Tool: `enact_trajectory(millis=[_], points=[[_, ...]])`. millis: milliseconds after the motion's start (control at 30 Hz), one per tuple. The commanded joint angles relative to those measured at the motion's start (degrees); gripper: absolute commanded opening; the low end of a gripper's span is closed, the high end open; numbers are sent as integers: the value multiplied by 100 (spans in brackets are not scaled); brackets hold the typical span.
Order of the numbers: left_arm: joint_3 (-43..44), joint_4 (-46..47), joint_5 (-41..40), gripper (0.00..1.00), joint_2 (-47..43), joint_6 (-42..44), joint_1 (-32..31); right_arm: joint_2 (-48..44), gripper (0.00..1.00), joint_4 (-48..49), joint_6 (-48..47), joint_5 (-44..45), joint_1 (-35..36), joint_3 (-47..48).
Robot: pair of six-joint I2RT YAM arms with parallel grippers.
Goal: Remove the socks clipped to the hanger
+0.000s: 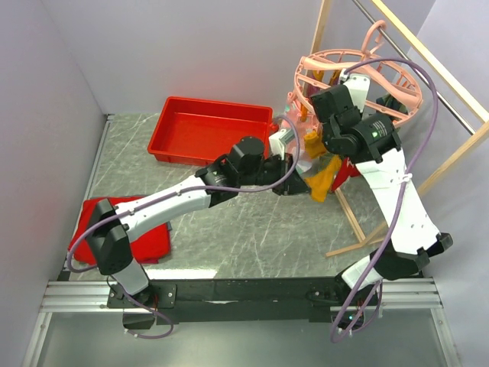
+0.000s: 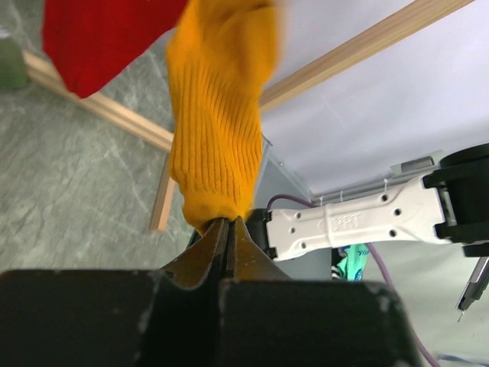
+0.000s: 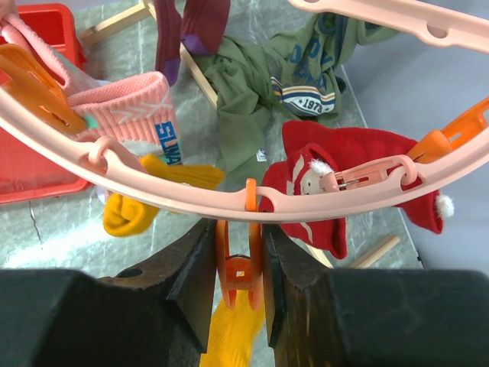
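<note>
My left claw is pinched tight on the lower end of the mustard yellow ribbed fabric sock. The sock hangs below the round pink plastic ring hanger, clear of the grey marbled table. My right claw sits narrow around the orange plastic clip under the ring, one finger against each side, with yellow fabric just beneath the clip.

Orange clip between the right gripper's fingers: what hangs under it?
The mustard sock hangs directly below the orange clip. The fingers of the right gripper flank the clip and cover where sock meets clip.
</note>
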Motion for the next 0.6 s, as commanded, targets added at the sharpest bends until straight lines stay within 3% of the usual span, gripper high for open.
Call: enact_trajectory(millis=[0, 267, 567], points=[[-352, 82, 47, 1, -483, -6, 156, -362, 0, 151, 100, -35, -61, -151], [-774, -392, -129, 1, -835, 161, 340, -546, 0, 388, 39, -280, -132, -362], [-697, -578, -120, 1, -485, -235, 2168, -828, 0, 591, 13, -703, -149, -811]])
